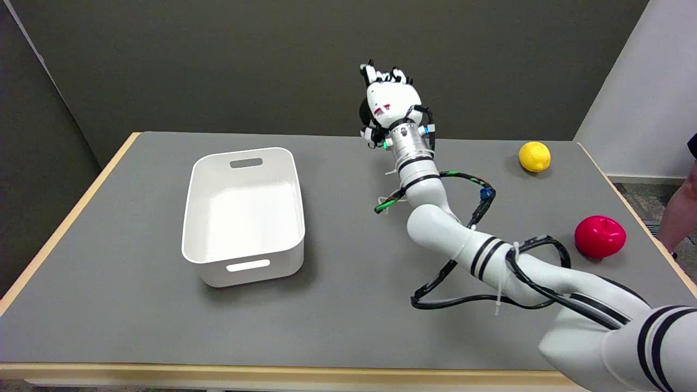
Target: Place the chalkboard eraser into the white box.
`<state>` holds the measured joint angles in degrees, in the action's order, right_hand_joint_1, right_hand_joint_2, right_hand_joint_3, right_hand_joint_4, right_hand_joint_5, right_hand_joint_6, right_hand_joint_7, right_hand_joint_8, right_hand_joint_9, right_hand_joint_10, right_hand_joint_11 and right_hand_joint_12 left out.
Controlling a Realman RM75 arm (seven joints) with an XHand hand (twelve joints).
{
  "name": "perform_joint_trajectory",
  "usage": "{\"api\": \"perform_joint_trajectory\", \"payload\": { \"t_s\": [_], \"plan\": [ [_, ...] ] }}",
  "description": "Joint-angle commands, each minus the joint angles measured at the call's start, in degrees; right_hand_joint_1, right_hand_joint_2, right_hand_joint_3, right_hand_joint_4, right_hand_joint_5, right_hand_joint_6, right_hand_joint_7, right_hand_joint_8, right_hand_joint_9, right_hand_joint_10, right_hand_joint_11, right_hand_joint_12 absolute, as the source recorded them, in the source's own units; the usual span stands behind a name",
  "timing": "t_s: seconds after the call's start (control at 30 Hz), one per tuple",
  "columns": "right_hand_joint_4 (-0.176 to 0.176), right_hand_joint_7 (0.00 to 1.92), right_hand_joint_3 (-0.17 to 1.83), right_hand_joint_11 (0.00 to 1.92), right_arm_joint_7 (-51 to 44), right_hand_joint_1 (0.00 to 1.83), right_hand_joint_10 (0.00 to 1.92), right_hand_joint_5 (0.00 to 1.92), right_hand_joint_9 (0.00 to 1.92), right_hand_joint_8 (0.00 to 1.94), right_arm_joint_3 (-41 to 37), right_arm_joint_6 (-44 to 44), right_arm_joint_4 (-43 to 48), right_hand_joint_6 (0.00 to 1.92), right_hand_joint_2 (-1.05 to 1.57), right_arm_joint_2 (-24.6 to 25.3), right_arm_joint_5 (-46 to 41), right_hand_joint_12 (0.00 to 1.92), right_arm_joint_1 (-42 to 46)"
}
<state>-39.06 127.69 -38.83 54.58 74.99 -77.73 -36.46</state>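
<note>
Head view: the right hand (391, 100) is raised at the table's far edge, back turned to the camera, fingers pointing away. Whether it is spread or closed on something cannot be told; a dark shape at its left side may be the eraser, which is otherwise not seen. The white box (243, 256) is set well apart to the left, mouth up, so a drop from above is allowed. A lemon (535, 156) and a red apple (600, 236) are left at the right, out of the path.
</note>
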Motion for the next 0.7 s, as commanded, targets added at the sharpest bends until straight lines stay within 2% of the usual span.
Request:
{"api": "perform_joint_trajectory", "payload": {
  "t_s": [0.03, 0.17, 0.33, 0.5, 0.57, 0.63, 0.7],
  "plan": [
    [-0.176, 0.39, 0.25, 0.13, 4.76, 1.41, 1.9, 0.1, 0.39, 1.94, -0.55, 2.24, 21.48, 0.49, 1.29, -5.37, 8.42, 1.25, 6.4],
    [-0.176, 0.39, 0.25, 0.13, 10.99, 1.42, 1.9, 0.11, 0.39, 1.94, 0.71, 6.18, 25.8, 0.49, 1.29, -5.53, 9.65, 1.25, 7.99],
    [-0.176, 0.39, 0.25, 0.15, 13.09, 1.42, 1.89, 0.13, 0.39, 1.94, 2.86, 9.44, 30.09, 0.5, 1.29, -5.53, 9.65, 1.26, 9.75],
    [-0.176, 0.39, 0.25, 0.16, 19.36, 1.42, 1.89, 0.14, 0.39, 1.94, 3.79, 12.13, 31.34, 0.49, 1.29, -4.75, 9.38, 1.27, 12.35],
    [-0.169, 0.38, 0.34, 0.17, 25.67, 1.17, 1.66, 0.16, 0.46, 1.94, 4.0, 13.94, 30.85, 0.49, 1.31, -4.13, 9.17, 1.27, 13.34],
    [-0.16, 0.38, 0.34, 0.17, 30.47, 1.17, 1.64, 0.16, 0.47, 1.94, 4.04, 14.86, 30.33, 0.5, 1.31, -3.81, 9.17, 1.26, 13.9],
    [-0.121, 0.39, 0.35, 0.18, 33.66, 1.18, 1.59, 0.17, 0.47, 1.94, 4.2, 14.98, 29.28, 0.51, 1.3, -3.77, 9.44, 1.25, 14.29]
  ]
}}
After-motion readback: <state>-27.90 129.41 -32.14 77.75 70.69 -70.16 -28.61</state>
